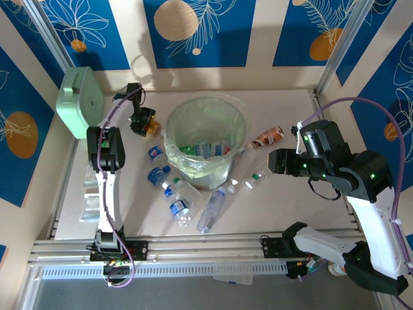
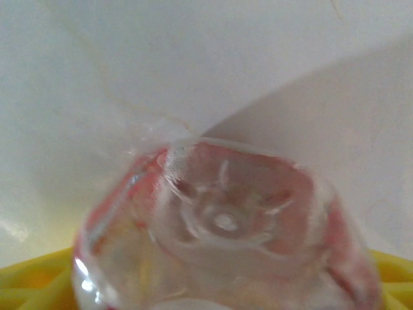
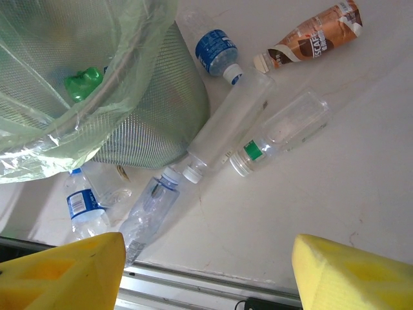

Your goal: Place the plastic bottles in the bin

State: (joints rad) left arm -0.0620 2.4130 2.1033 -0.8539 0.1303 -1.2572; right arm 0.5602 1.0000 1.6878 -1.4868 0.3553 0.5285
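A red-tinted bottle (image 2: 226, 226) lies between the left gripper (image 1: 144, 123)'s pads (image 2: 32, 284); clamped or not, I cannot tell. The right gripper (image 3: 206, 278)'s fingers (image 3: 352, 271) stand apart, empty, over the tabletop (image 3: 335, 194)'s right side.

Bright, even light falls from above; the left hand (image 1: 143, 122) throws a soft shadow on the wall beyond it. Right against that hand a clear bottle (image 2: 226, 226) is blurred and washed out, and grey shade covers the counter (image 2: 361, 129) beyond. Ahead of the right hand (image 3: 206, 271) everything is sharp, though its yellow fingertips (image 3: 64, 274) look soft-edged. Glare streaks the plastic-lined bin (image 3: 64, 129).
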